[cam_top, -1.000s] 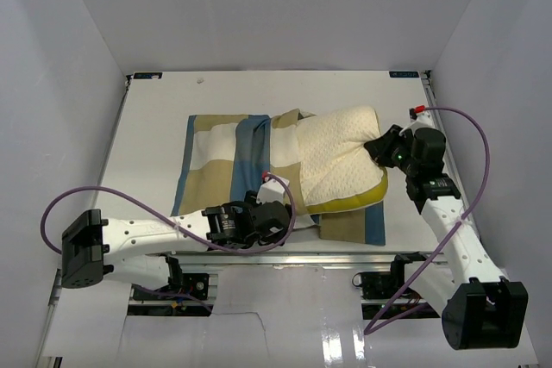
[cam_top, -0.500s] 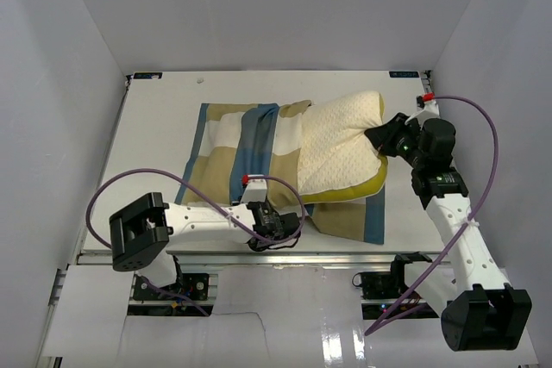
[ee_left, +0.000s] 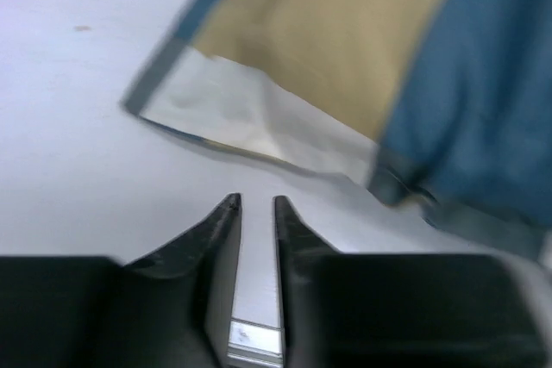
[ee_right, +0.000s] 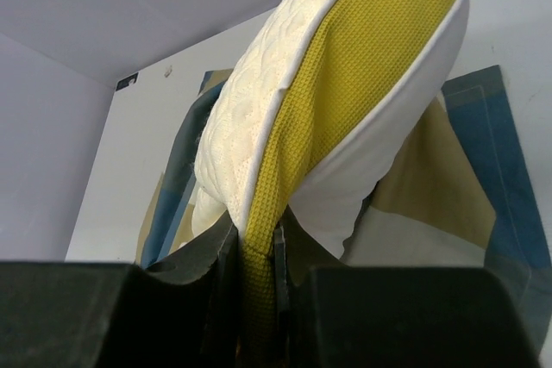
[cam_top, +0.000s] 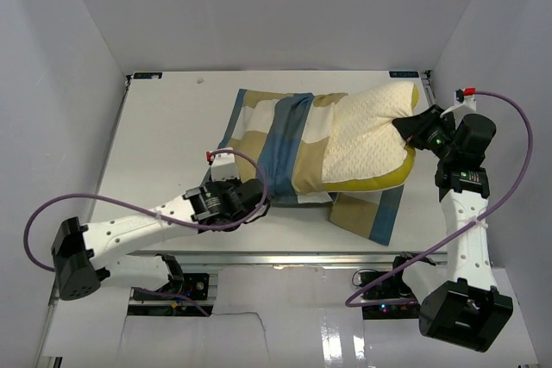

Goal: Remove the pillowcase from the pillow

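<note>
The cream pillow (cam_top: 366, 135) lies half out of the checked pillowcase (cam_top: 280, 140), which still covers its left end. My right gripper (cam_top: 414, 127) is shut on the pillow's yellow edging and holds that end lifted; in the right wrist view the yellow edge (ee_right: 345, 75) runs pinched between the jaws of the gripper (ee_right: 256, 243). My left gripper (cam_top: 261, 204) is well above the table by the pillowcase's near edge. In the left wrist view it (ee_left: 256, 204) is almost closed and empty, with the cloth (ee_left: 345, 49) just ahead of the tips, not touching.
The white table (cam_top: 164, 144) is walled in by white panels on the left, back and right. A flap of the pillowcase (cam_top: 371, 217) trails toward the near edge. The right arm stands close to the right wall.
The right gripper has pulled the pillow right and farther back, dragging the pillowcase with it. The left gripper has shifted left and no longer holds the cloth.
</note>
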You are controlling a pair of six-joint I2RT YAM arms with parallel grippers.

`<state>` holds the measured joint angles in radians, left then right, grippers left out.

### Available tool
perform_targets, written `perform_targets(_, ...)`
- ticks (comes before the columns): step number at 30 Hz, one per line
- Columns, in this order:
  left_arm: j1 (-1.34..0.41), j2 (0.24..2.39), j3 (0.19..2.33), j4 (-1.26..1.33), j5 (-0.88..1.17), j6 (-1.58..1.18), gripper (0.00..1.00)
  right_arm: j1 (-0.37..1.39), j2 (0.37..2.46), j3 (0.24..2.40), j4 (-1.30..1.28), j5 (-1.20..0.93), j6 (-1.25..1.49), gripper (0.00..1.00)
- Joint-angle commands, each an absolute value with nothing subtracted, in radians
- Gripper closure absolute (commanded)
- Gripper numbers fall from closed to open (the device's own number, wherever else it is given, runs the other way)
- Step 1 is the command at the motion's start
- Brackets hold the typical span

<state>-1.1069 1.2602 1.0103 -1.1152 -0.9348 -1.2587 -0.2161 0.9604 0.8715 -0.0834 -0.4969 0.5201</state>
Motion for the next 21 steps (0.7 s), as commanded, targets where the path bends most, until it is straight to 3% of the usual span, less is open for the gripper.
perform_targets(1,-1.121,1.125,0.901,-0.612,-0.671,-0.801,0.64,-0.218,0.925,0.934,0.005,-0.577,0.548,0.92)
perform_targets(3,-1.121,1.053,0.826,-0.434,-0.516,-0.727,0.44,-0.218,0.923,0.925,0.006,-0.589,0.548,0.92)
perform_targets(6,-1.118,1.054,0.813,-0.37,-0.45,-0.686,0.25,-0.218,0.922,0.916,0.006,-0.592,0.543,0.92)
perform_targets(8,-1.108,1.101,0.827,-0.374,-0.445,-0.677,0.18,-0.218,0.92,0.91,0.008,-0.597,0.545,0.92)
perform_targets(13,-1.057,1.303,0.877,-0.33,-0.405,-0.64,0.16,-0.218,0.913,0.894,0.012,-0.614,0.543,0.92)
perform_targets(21,-0.965,1.391,0.845,-0.215,-0.33,-0.615,0.2,-0.218,0.893,0.882,0.015,-0.627,0.538,0.92)
